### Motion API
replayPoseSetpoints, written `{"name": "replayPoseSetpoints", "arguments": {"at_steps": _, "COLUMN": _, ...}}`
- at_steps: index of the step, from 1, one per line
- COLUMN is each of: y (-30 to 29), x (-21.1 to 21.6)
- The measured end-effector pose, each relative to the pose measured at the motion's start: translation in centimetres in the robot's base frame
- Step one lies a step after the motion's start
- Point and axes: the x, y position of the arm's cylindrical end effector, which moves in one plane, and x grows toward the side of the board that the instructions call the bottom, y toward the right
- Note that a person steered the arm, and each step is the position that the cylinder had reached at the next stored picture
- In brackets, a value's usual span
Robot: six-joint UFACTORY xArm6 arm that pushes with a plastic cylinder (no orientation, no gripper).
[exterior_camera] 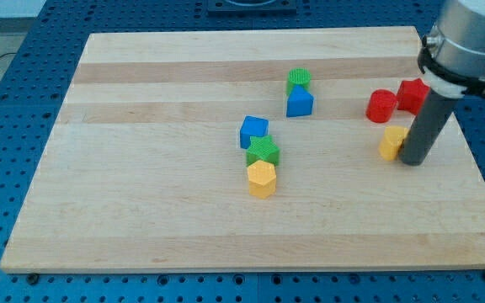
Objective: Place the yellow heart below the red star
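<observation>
The yellow heart lies at the view's right, just below the two red blocks. The red star is up and to the right of it, partly hidden behind the rod, and it touches a rounder red block on its left. My tip rests on the board right against the yellow heart's right side. The rod rises from the tip in front of the red star's lower right edge.
A yellow hexagon, a green block and a blue block form a touching column at the board's middle. A blue block with a green block above it sits further up. The board's right edge is near my tip.
</observation>
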Motion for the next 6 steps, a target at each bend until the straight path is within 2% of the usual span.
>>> {"name": "replayPoseSetpoints", "arguments": {"at_steps": 1, "y": -0.2, "x": 2.1}}
{"name": "replayPoseSetpoints", "arguments": {"at_steps": 2, "y": -3.9, "x": 3.7}}
{"name": "replayPoseSetpoints", "arguments": {"at_steps": 3, "y": -7.5, "x": 2.3}}
{"name": "replayPoseSetpoints", "arguments": {"at_steps": 4, "y": -6.6, "x": 0.3}}
{"name": "replayPoseSetpoints", "arguments": {"at_steps": 6, "y": 1.1, "x": -1.0}}
